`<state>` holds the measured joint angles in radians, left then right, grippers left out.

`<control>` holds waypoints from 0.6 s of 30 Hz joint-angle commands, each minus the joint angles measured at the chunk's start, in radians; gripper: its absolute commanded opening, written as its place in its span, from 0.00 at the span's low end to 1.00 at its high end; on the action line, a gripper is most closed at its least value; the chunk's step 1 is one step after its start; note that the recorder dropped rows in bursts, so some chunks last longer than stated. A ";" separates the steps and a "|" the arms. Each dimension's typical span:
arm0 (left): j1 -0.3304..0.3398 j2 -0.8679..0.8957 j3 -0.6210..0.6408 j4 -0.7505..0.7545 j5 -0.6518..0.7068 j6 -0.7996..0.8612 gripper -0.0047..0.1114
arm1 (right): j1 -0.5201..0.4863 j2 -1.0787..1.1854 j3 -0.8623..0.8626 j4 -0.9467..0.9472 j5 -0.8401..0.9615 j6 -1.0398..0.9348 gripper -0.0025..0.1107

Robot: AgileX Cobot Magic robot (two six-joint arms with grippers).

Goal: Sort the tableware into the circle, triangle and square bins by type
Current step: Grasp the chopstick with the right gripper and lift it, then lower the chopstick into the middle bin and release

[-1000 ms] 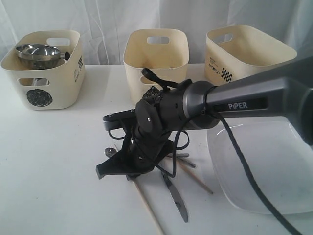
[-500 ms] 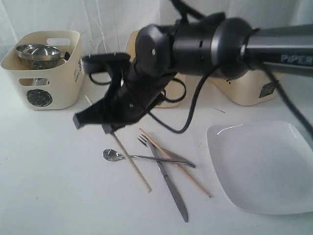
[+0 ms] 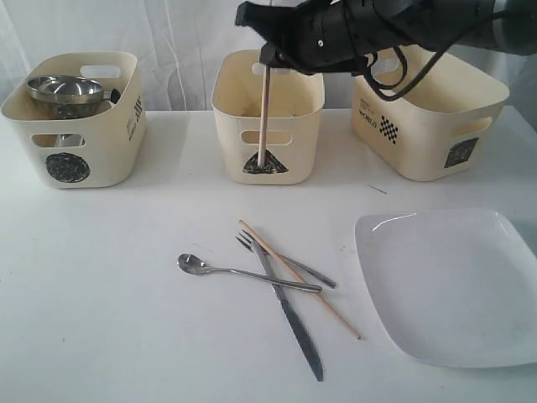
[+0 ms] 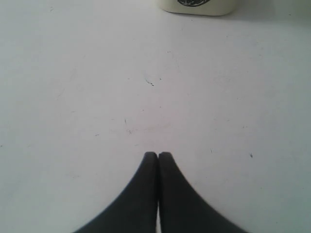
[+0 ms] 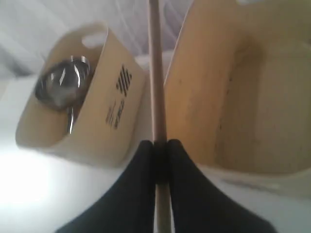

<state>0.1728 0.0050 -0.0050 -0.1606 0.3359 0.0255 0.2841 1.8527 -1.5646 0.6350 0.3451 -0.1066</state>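
My right gripper (image 3: 267, 52) (image 5: 160, 143) is shut on a wooden chopstick (image 3: 263, 113) (image 5: 156, 73) that hangs upright in front of the triangle bin (image 3: 268, 113) (image 5: 243, 97). On the table lie the other chopstick (image 3: 298, 277), a steel spoon (image 3: 239, 269), a fork (image 3: 285, 259) and a knife (image 3: 294, 323), crossed over one another. The large white squarish plate (image 3: 457, 285) rests at the right. A steel bowl (image 3: 65, 88) (image 5: 62, 87) sits in the circle bin (image 3: 75, 117) (image 5: 92, 116). My left gripper (image 4: 158, 155) is shut and empty above bare table. Mugs and white bowl are hidden.
The square bin (image 3: 424, 109) stands at the back right with a checker mark. A white curtain hangs behind the three bins. In the left wrist view the foot of a marked bin (image 4: 197, 6) shows beyond the white tabletop (image 4: 146, 87).
My right arm has risen from the cutlery pile and swung back and right, carrying one chopstick up to the triangle bin. The other cutlery stays on the table.
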 commanded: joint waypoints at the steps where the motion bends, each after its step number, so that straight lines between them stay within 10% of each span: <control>1: 0.000 -0.005 0.005 -0.009 0.039 0.001 0.04 | -0.025 0.023 -0.007 0.134 -0.264 -0.028 0.02; 10: 0.000 -0.005 0.005 -0.009 0.039 0.001 0.04 | -0.025 0.109 -0.009 0.100 -0.686 0.172 0.02; 18: 0.000 -0.005 0.005 -0.009 0.039 0.001 0.04 | -0.025 0.291 -0.104 -0.373 -0.946 0.442 0.02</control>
<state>0.1728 0.0050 -0.0050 -0.1606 0.3359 0.0255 0.2611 2.0844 -1.6200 0.4211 -0.5190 0.2924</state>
